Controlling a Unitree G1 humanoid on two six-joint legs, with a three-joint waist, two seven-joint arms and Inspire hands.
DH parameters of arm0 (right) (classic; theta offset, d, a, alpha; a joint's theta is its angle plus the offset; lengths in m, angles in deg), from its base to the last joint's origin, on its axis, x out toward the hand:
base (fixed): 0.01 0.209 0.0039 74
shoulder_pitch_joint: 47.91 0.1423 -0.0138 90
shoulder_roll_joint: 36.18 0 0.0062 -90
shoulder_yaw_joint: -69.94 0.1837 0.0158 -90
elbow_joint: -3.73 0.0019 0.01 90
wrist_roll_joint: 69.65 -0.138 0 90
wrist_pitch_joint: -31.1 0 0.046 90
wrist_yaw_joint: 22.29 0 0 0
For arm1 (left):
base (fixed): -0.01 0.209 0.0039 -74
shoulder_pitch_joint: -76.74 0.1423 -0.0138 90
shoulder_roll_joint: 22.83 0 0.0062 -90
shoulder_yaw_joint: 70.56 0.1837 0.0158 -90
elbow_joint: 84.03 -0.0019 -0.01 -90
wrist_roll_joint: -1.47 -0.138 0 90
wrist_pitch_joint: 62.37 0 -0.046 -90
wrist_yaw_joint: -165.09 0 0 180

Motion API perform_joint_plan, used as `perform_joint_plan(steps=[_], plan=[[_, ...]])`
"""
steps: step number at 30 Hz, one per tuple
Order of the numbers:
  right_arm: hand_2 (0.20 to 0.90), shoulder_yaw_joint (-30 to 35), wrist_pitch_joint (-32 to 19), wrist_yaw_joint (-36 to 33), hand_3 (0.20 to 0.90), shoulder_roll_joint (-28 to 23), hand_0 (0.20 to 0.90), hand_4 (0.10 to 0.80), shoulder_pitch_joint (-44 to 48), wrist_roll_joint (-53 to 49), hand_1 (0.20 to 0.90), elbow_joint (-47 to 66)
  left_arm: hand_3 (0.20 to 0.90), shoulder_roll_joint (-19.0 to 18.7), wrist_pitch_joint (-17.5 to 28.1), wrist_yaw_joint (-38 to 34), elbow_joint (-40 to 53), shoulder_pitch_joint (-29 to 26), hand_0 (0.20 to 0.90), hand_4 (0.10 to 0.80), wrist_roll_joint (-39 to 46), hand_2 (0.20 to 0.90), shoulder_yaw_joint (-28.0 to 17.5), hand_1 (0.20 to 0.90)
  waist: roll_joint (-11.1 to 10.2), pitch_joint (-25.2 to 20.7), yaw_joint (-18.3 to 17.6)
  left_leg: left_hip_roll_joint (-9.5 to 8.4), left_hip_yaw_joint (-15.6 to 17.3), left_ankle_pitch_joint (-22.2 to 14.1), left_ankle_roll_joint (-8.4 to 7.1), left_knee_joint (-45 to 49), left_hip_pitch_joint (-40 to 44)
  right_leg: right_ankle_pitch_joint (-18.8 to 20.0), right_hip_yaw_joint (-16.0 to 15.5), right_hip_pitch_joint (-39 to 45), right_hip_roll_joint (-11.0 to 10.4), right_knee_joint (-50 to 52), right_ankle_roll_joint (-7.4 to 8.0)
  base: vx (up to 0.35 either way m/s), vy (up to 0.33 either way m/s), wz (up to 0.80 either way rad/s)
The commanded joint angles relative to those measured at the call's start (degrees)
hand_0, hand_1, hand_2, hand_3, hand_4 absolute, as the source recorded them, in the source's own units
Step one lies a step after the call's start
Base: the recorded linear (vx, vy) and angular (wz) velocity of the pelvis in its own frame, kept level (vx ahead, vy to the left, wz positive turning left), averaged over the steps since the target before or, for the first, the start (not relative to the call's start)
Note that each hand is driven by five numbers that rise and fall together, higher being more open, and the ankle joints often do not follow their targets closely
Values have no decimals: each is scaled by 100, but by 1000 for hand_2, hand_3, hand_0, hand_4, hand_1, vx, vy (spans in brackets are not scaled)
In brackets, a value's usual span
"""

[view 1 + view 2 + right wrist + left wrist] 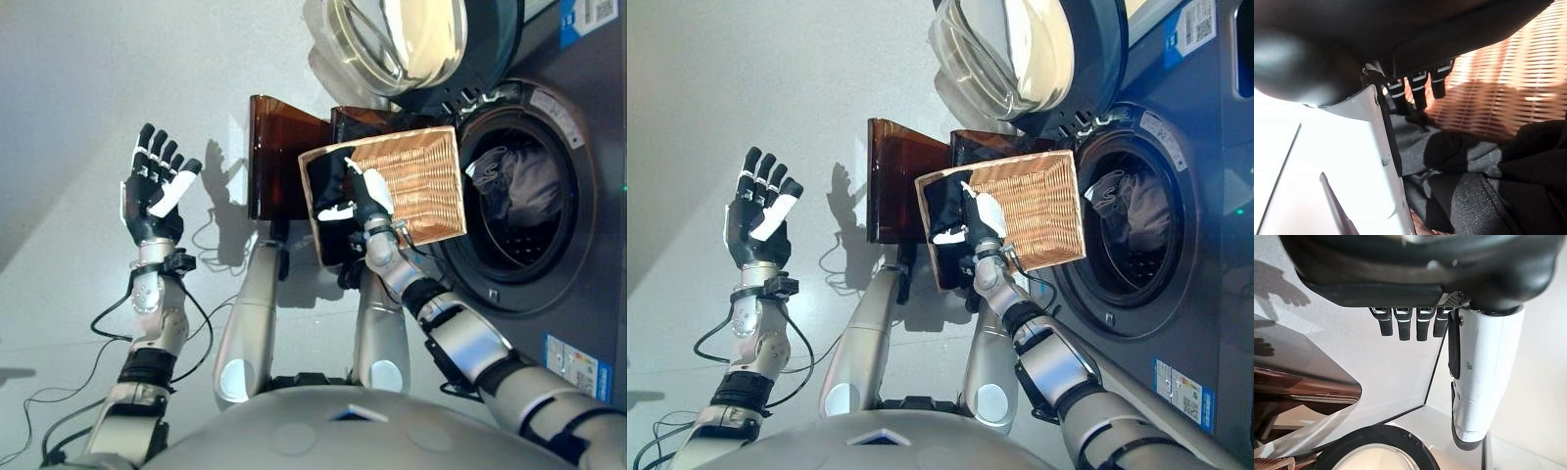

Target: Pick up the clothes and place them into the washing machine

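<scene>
Right hand (364,201) in wicker basket (423,181), clothes (519,181) in washing machine (549,127)

A washing machine (558,196) stands at the right side of the scene, its round drum opening facing left. Clothes (524,181) lie inside the drum. The machine's door (402,39) hangs open, above and to the left of the opening. Just left of the opening sits a wicker basket (421,181), with a dark garment (328,191) lying in the end of it farthest from the machine. The right robot hand (364,201) reaches into the basket, over that garment. Two bins (279,162) stand on the floor (78,78) behind the basket, on its far side from the machine. The left robot hand (155,191) is raised in the air well to the left of the machine, beyond the bins, fingers spread and holding nothing.
</scene>
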Motion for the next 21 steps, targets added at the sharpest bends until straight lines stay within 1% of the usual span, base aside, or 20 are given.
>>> perform_joint_plan(steps=[1, 10, 14, 16, 21], plan=[[900, 48, -247, -31, 900, -49, 900, 800, 148, -195, 900, 40, 900, -293, 342, 64, 861, 238, 900, 800, -106, 900, -292, 900, 52, -318, 163, -102, 204, -758, -129, 492, 82, 727, 206, -396, 89, -107, -250, 0, 0, 0], [900, 420, -96, -1, 900, 7, 900, 800, 582, -471, 900, -720, 900, -415, 248, 279, 1076, 468, 900, 800, 65, 900, -300, 900, 116, -420, 301, -160, 185, -828, -98, 805, -213, 588, 264, -694, 45, 219, -325, -14, -7, 4], [900, 495, -10, 123, 900, 139, 900, 800, 678, -643, 900, -953, 900, -411, 174, 292, 1041, 441, 900, 800, 88, 900, -304, 900, 116, -438, 344, -172, 211, -933, -85, 1012, -292, 478, 291, -792, 5, 450, -366, -9, -2, 8], [900, 580, 31, 255, 900, 234, 900, 800, 782, -824, 900, -1094, 900, -430, 114, 336, 1159, 472, 900, 800, 99, 900, -294, 900, 140, -455, 396, -198, 214, -991, -50, 1144, -362, 430, 299, -859, -24, 562, -383, 0, 0, 0], [900, 660, 135, 454, 900, 272, 900, 800, 1027, -945, 900, -1341, 900, -500, 33, 437, 1237, 475, 900, 800, 132, 900, -264, 900, 176, -483, 495, -218, 204, -1048, -6, 1311, -520, 366, 338, -1029, -57, 734, -387, -9, 9, 3]])
